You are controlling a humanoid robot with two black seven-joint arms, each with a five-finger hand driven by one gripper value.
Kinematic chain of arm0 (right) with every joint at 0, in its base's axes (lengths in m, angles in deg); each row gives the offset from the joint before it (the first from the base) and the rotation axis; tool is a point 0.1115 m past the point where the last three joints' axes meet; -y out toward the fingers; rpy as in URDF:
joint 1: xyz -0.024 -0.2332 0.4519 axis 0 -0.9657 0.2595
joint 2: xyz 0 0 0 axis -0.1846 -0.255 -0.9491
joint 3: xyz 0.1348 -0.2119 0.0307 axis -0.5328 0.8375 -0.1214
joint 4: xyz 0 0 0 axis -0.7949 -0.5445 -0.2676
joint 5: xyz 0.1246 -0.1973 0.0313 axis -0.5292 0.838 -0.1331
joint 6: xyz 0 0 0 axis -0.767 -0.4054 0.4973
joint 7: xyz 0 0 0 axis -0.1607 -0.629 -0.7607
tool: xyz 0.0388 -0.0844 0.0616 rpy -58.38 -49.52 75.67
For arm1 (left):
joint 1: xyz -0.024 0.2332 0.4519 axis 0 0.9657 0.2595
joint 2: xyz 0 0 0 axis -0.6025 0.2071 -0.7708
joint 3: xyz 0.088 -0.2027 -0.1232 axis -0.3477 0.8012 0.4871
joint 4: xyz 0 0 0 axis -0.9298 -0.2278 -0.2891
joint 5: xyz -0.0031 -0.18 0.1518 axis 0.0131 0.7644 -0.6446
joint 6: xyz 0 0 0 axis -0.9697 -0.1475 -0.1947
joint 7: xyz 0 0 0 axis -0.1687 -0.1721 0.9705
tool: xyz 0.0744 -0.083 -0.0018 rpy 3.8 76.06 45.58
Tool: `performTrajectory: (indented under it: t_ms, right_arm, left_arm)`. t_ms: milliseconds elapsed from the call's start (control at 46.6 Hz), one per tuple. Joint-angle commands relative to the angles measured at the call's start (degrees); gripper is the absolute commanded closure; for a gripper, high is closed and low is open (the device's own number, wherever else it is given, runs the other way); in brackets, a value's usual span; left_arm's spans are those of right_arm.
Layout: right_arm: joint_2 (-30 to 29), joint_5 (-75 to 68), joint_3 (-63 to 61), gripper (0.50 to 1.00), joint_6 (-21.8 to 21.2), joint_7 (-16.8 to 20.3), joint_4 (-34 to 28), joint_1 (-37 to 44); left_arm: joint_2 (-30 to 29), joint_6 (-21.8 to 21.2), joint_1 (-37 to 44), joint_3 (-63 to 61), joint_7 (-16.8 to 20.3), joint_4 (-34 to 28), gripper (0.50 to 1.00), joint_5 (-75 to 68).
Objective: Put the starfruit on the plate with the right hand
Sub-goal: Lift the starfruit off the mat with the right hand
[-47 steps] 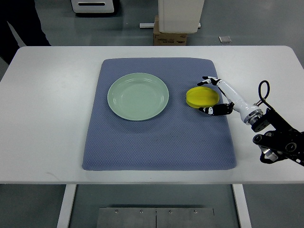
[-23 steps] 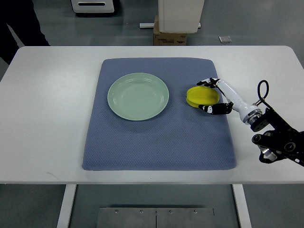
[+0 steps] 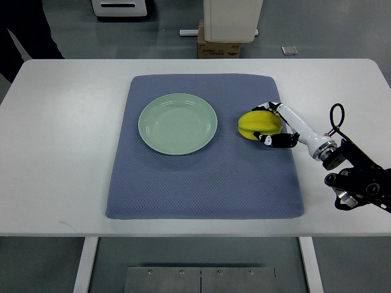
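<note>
Top view: a white tabletop carries a blue-grey mat that covers its middle, the mat's far edge close to the tabletop's far edge and its near edge short of the near one. On the mat's far left half sits a pale green plate, round and bare, lying flat. To the right of the plate, apart from its rim and near the mat's right edge, is the yellow starfruit; it is on the mat, not on the plate. The right hand is closed around the starfruit from the right: dark-tipped fingers curl over the fruit's far side and another dark-tipped digit presses against its near side, so the fruit sits between them. Whether the fruit is resting on the mat or raised just off it cannot be told. The white forearm runs from the hand toward the tabletop's right edge, where a black wrist and joint assembly with a looped cable lies over the bare tabletop past the mat's right edge. Beyond the far edge of the tabletop, on the grey floor, stand a white unit with a cardboard box under it, and a dark shape shows at the far left corner.
</note>
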Motion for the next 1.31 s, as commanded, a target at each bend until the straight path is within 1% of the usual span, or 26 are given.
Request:
performTrajectory:
  t_ms: [0, 215, 644, 773, 987, 1288]
  right_arm:
    - [0.0, -0.2, 0.0, 1.000, 0.0, -0.3, 0.0, 0.3]
    - [0.0, -0.8, 0.0, 1.000, -0.3, -0.4, 0.0, 1.1]
    - [0.1, -6.6, -0.6, 1.000, -0.5, -0.8, -0.1, 1.9]
    - [0.1, -6.8, -1.0, 1.000, -0.5, -1.0, -0.2, 1.9]
    - [0.1, -6.8, -5.1, 1.000, -0.5, -1.4, -0.3, 1.7]
    - [0.2, -6.9, -5.4, 1.000, -0.6, -1.3, -0.2, 3.2]
  left_arm:
    - [0.0, 0.0, 0.0, 0.0, 0.0, 0.0, 0.500, 0.0]
    - [0.0, 0.0, 0.0, -0.1, 0.0, 0.0, 0.500, 0.0]
    - [0.0, 0.0, 0.0, -0.1, 0.0, 0.0, 0.500, 0.0]
    - [0.0, 0.0, 0.0, -0.1, 0.0, 0.0, 0.500, 0.0]
    - [0.0, 0.0, 0.0, -0.1, 0.0, 0.0, 0.500, 0.0]
    - [0.0, 0.0, 0.0, 0.0, 0.0, 0.0, 0.500, 0.0]
